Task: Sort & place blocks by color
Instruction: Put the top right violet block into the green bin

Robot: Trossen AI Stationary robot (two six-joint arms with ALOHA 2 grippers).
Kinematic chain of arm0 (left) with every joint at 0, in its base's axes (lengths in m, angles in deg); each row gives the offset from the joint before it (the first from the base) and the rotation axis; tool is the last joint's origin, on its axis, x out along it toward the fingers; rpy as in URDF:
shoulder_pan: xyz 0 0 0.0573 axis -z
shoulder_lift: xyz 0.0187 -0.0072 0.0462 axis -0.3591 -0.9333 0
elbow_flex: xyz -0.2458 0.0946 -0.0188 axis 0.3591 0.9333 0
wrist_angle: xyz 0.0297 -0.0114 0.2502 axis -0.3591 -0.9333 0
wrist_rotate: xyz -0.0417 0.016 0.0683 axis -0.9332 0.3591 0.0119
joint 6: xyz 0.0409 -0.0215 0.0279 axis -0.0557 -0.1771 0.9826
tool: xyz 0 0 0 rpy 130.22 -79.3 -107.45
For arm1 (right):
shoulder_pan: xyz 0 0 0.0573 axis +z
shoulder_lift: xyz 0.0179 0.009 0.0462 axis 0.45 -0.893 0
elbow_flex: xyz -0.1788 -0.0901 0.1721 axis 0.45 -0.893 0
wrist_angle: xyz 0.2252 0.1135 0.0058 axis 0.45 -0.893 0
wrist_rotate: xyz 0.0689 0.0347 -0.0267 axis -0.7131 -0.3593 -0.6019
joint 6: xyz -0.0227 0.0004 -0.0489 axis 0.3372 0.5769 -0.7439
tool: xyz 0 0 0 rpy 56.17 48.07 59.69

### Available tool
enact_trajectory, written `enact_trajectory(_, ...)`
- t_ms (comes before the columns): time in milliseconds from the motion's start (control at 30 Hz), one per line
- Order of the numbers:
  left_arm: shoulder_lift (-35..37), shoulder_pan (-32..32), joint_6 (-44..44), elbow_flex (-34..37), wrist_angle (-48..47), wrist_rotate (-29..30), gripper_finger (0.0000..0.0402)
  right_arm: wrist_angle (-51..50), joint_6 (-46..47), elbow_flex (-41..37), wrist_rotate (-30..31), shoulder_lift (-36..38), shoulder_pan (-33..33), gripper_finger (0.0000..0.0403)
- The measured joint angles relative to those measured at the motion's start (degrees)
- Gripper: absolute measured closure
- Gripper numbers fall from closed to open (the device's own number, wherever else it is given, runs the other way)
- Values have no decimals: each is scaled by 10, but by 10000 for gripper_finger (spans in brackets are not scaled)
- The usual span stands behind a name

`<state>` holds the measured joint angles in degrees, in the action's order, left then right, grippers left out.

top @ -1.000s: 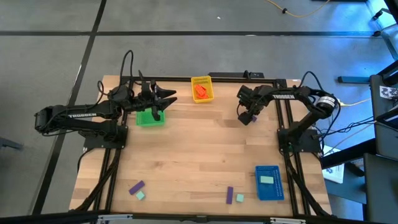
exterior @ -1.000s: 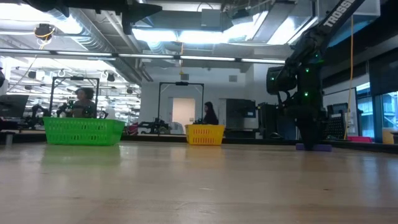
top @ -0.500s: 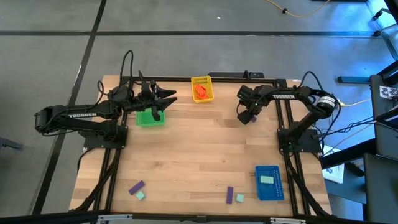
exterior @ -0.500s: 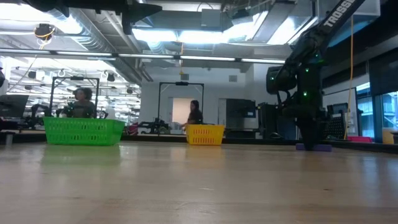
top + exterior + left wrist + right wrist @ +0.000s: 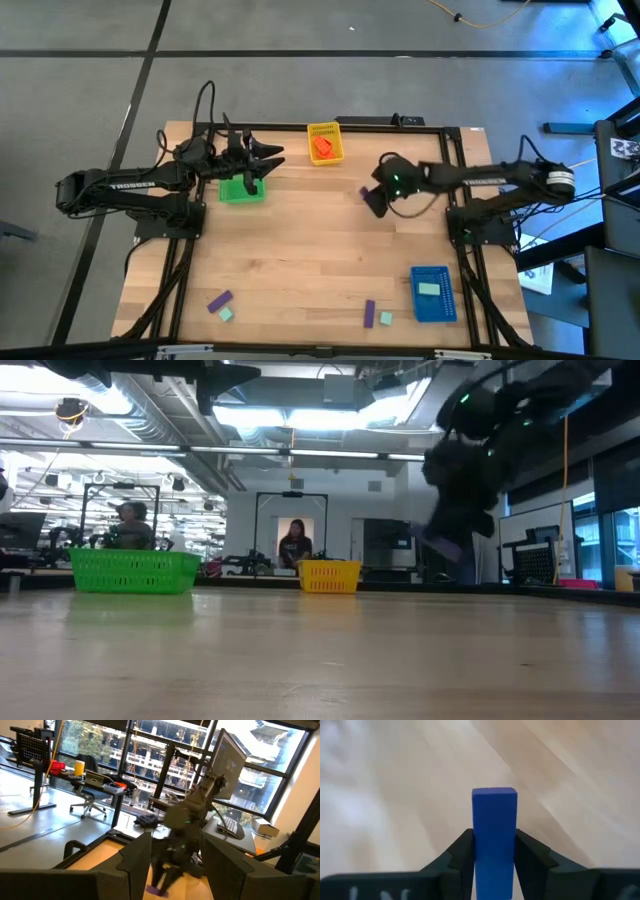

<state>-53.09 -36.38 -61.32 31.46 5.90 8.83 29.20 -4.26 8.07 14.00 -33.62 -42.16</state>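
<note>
Since a second ago: right end effector (image 5: pixel 372 199) swung away from the back right corner of the surface (image 5: pixel 320 260) toward the middle, purple block (image 5: pixel 365 194) lifted off the wood and carried along; left arm unmoved.

High view: right end effector now about halfway between yellow tray (image 5: pixel 325 143) and blue tray (image 5: pixel 432 294), block just visible at its tip. Left end effector (image 5: pixel 250 168) parked over green tray (image 5: pixel 241 189), fingers spread, nothing between them. Other purple blocks (image 5: pixel 219 300) near the front edge, well away from both arms; right arm nearer to the blue tray.

Low view: right end effector (image 5: pixel 447 550) blurred, well above the surface, purple block (image 5: pixel 437 546) showing beneath it; no block left on the wood there. Green tray (image 5: pixel 134 571) and yellow tray (image 5: pixel 330 575) at the far edge.

Left wrist view: left fingers (image 5: pixel 134 856) apart, right arm seen beyond with a purple patch below it.

Right wrist view: block (image 5: pixel 494 835) pinched between both right fingers (image 5: pixel 461 851), long axis lying crosswise to the fingers, bare wood beneath. Looks blue here, purple elsewhere. Likely next: carry to the matching tray, long axis kept crosswise.
</note>
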Motion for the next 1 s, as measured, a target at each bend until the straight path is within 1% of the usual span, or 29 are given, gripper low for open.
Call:
enact_trajectory(100,0,0,0,0,0,0,239,177,78,-46,45,18,69,293)
enact_trajectory(167,0,0,0,0,0,0,239,283,102,-64,67,18,106,293)
enact_trajectory(233,0,0,0,0,0,0,239,348,101,-68,99,13,133,293)
enact_trajectory(300,0,0,0,0,0,0,239,378,74,-56,125,13,148,293)
enact_trajectory(367,0,0,0,0,0,1,239,387,42,-32,134,13,154,293)
enact_trajectory(533,0,0,0,0,0,2,239,386,-23,18,120,13,150,294)
enact_trajectory(700,0,0,0,0,0,2,239,376,-24,24,88,13,143,294)
enact_trajectory(1000,0,0,-5,0,0,-6,239,372,-19,24,86,13,143,293)
